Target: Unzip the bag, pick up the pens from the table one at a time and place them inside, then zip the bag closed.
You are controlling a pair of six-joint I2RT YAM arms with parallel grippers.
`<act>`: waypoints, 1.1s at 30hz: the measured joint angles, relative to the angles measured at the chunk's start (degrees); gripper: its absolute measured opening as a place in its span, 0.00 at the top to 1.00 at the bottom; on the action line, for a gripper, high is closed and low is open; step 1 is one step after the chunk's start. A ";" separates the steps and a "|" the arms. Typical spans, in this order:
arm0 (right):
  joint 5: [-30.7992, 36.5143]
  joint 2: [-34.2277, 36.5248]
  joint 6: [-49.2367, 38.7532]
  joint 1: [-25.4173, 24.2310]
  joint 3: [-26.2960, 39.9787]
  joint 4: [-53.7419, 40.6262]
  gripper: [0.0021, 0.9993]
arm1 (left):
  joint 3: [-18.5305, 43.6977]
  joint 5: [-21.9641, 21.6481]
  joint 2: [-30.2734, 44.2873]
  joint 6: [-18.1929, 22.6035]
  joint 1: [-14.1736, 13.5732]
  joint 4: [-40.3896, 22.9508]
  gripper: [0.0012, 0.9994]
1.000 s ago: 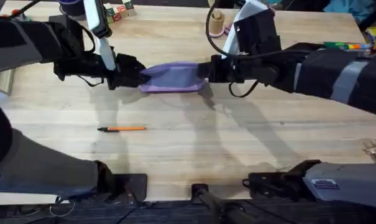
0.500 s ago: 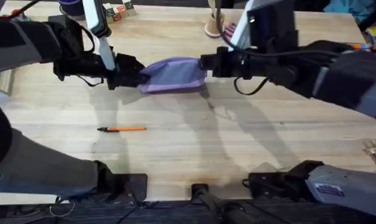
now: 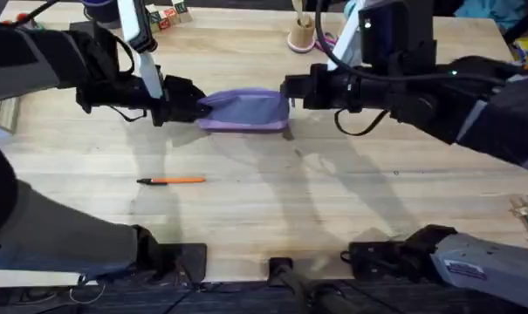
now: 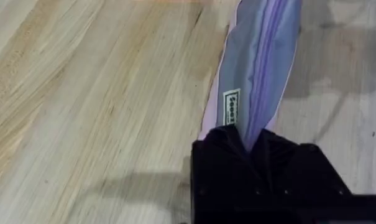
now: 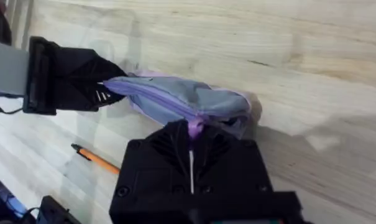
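Overhead: soft lavender-purple fabric pouch [image 3: 243,110] lies on the light wooden plank surface [image 3: 333,201], far-centre, stretched between both arms. Left tool [image 3: 192,108] is clamped on the pouch's left end; in the left wrist view its black fingers [image 4: 225,152] pinch the fabric by a small label. Right tool [image 3: 287,92] is closed on the purple zip pull [image 5: 194,129] at the right end. Orange stick pen [image 3: 172,180] lies nearer, well apart from the pouch.

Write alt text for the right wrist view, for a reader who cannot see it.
The right tool, black, pinches a purple zip pull at one end of the lavender bag, which lies on the light wooden table. The left tool grips the bag's opposite end, and an orange pen lies on the table beside the bag.
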 joint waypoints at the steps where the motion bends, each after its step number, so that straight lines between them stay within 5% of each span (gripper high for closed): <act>1: 0.00 0.00 0.00 0.00 0.02 -0.12 0.97 | 0.00 -0.02 0.00 0.00 0.00 0.00 0.96; 24: 2.16 3.53 1.72 9.61 0.30 4.32 0.97 | 0.00 -0.72 0.00 0.02 0.17 0.04 0.96; 33: 2.20 12.10 2.56 12.92 8.62 4.15 0.97 | 0.00 -0.59 0.02 0.02 0.35 0.04 0.96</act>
